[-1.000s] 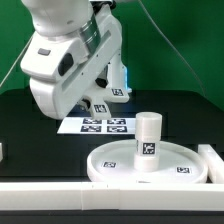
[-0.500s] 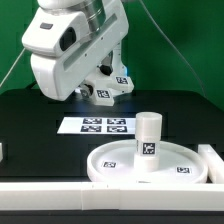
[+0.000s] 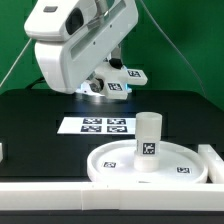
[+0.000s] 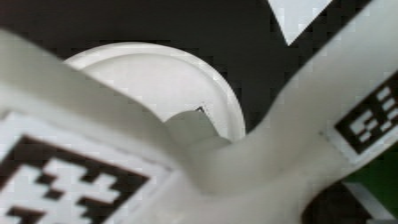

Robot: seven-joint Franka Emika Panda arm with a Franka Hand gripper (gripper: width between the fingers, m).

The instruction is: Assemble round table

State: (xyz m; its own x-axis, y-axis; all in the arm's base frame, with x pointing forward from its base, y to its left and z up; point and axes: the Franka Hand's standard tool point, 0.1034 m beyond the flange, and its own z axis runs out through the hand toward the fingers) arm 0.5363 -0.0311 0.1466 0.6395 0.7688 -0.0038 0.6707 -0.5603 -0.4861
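The large rimmed round disc [image 3: 150,165] lies at the front on the exterior view's right. The short thick cylinder leg [image 3: 149,140] stands upright on it, with a tag on its side. My gripper [image 3: 110,88] is shut on the cross-shaped four-arm piece [image 3: 122,82] and holds it in the air, well above the table, behind the marker board [image 3: 95,125]. Its fingers are mostly hidden behind the hand. In the wrist view the tagged cross-shaped piece [image 4: 267,150] fills the picture, very close. A rounded white rim [image 4: 151,70] shows beyond it.
A long white straight-edged bar [image 3: 45,195] runs along the front, and another length [image 3: 212,160] stands at the disc's right. The table top is black, with a green backdrop behind it.
The arm has risen and swung toward the exterior view's right, carrying the cross-shaped piece higher above the table. The disc and the leg have not moved.
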